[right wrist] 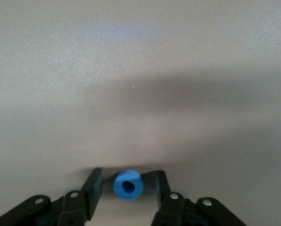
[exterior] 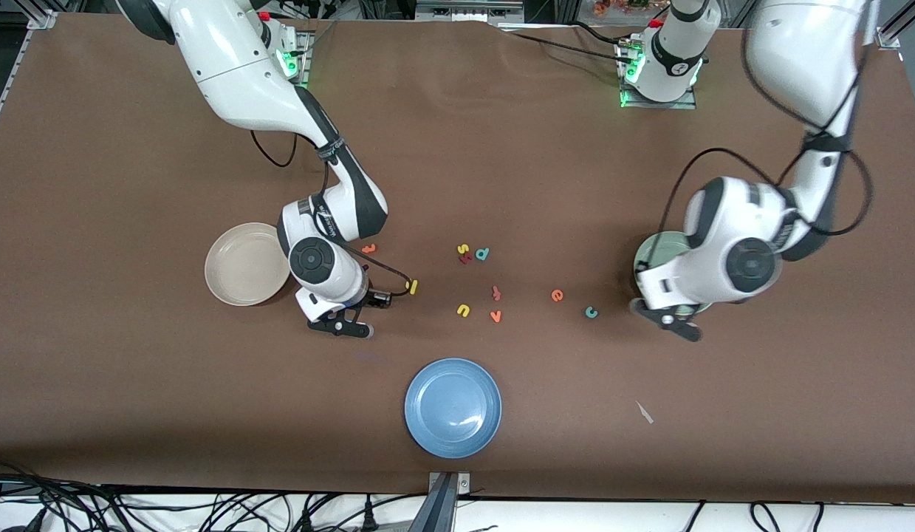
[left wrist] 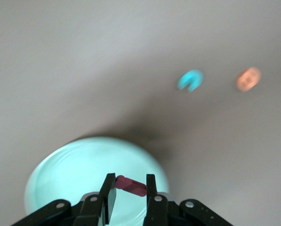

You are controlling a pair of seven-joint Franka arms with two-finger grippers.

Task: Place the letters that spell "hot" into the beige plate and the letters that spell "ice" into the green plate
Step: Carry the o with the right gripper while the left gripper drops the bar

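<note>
On the table: no letter lies in a plate yet.
Left gripper: over the green plate, jaws clamped on the dark red i.
Right gripper: beside the beige plate, jaws around the blue o; grip unclear.
Left to do: yellow h, the t, teal c, orange e.
Blue plate: empty.

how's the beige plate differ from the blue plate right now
The beige plate is cream and partly covered by the right arm; the blue plate is blue and fully in view. The beige plate sits toward the right arm's end, the blue plate nearer the front camera. Both are round, shallow and hold no letters.
</note>
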